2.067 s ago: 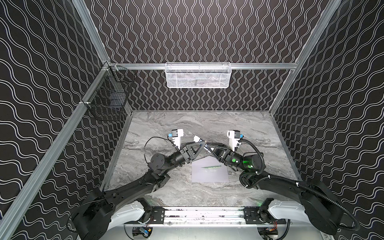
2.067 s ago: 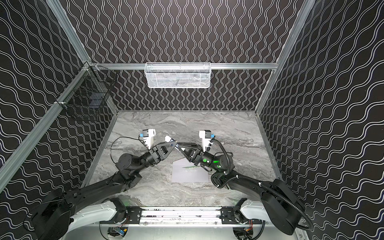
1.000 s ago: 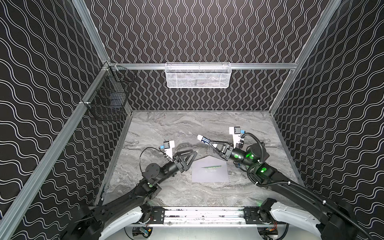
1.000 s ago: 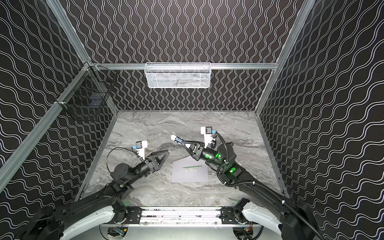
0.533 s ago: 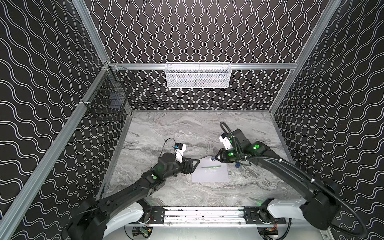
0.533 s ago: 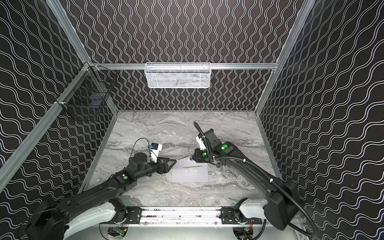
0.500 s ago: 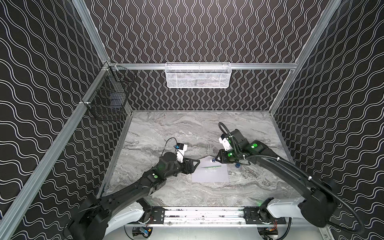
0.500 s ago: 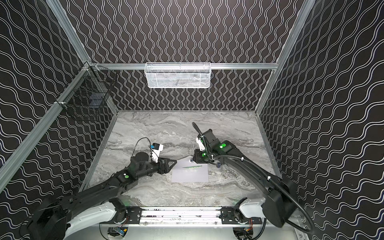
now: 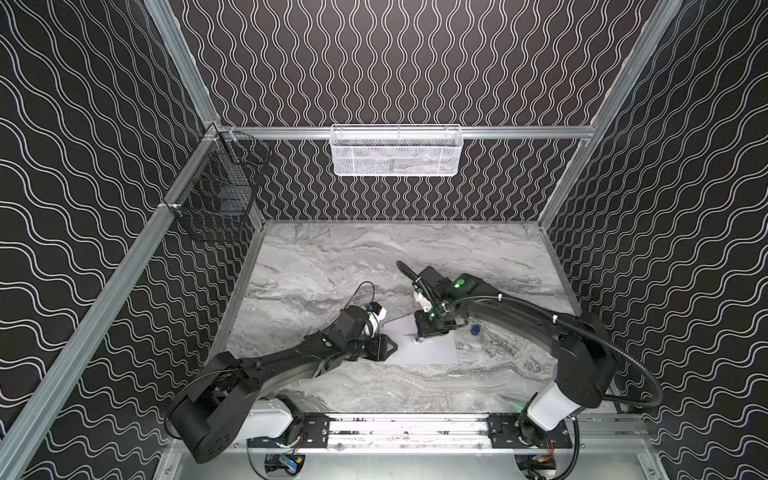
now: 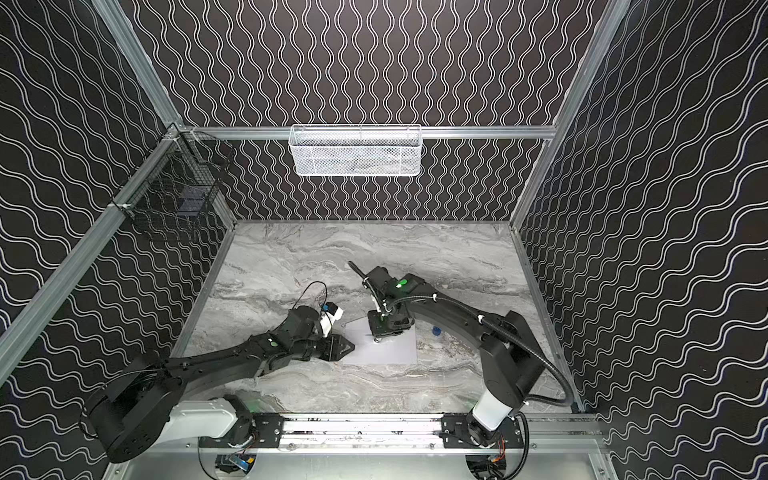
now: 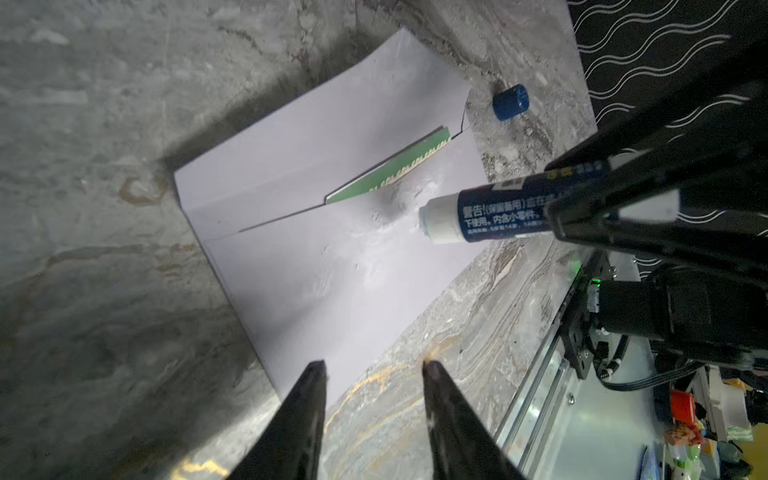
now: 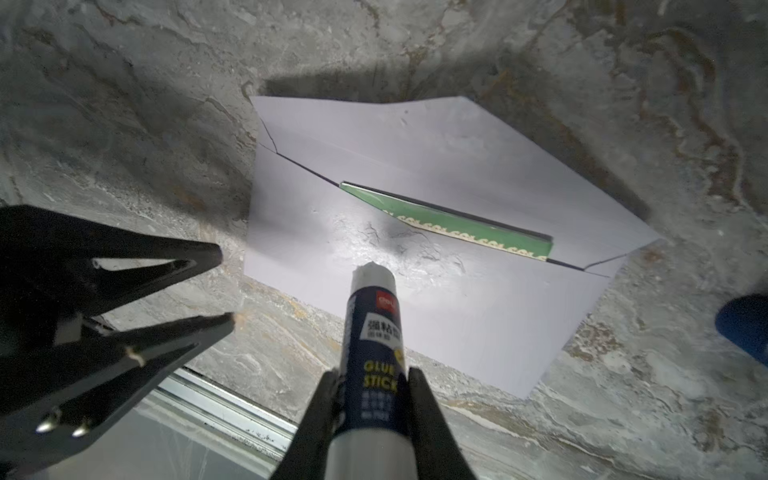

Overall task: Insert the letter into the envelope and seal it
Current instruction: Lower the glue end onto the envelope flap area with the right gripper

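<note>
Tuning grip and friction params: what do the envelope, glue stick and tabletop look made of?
Envelope: thin matte paper, pale lavender-white; it shows creases and its flap lifts in a curve. Glue stick: glossy plastic tube with a printed blue label and a whitish tip. Tabletop: grey marble look with a slight sheen; stone or printed laminate, cannot tell.

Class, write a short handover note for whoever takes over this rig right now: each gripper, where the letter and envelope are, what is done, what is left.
Left gripper: open, empty, at a corner of the envelope.
Right gripper: shut on the glue stick, tip over the envelope.
Letter: inside the envelope, green edge showing at the opening.
Blue cap: on the table beside the envelope.
Done: letter inserted; glue smear below the opening.
To do: fold the open flap down and press it shut.
</note>
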You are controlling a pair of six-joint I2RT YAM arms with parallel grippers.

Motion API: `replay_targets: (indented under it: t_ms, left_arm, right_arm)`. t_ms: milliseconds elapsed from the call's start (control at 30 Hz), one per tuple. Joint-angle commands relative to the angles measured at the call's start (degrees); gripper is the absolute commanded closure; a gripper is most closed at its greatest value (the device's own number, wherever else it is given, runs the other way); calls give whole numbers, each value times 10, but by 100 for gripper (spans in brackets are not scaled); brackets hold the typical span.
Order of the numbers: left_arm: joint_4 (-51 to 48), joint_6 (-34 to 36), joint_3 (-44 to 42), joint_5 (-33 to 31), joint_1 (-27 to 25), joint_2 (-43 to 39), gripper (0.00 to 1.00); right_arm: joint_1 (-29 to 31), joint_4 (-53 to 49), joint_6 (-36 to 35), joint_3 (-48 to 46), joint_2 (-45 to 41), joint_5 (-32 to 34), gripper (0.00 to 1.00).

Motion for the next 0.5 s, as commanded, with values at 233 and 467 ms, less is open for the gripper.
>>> replay_targets:
  t_ms: [233, 467]
  left_arm:
    - [-20, 42, 22, 0, -27, 74, 69]
    - [-31, 35, 28, -17, -50, 91, 72]
  right_arm:
    - [37, -19, 36, 48, 69, 15, 100]
    - [45, -34, 43, 55, 97, 54, 100]
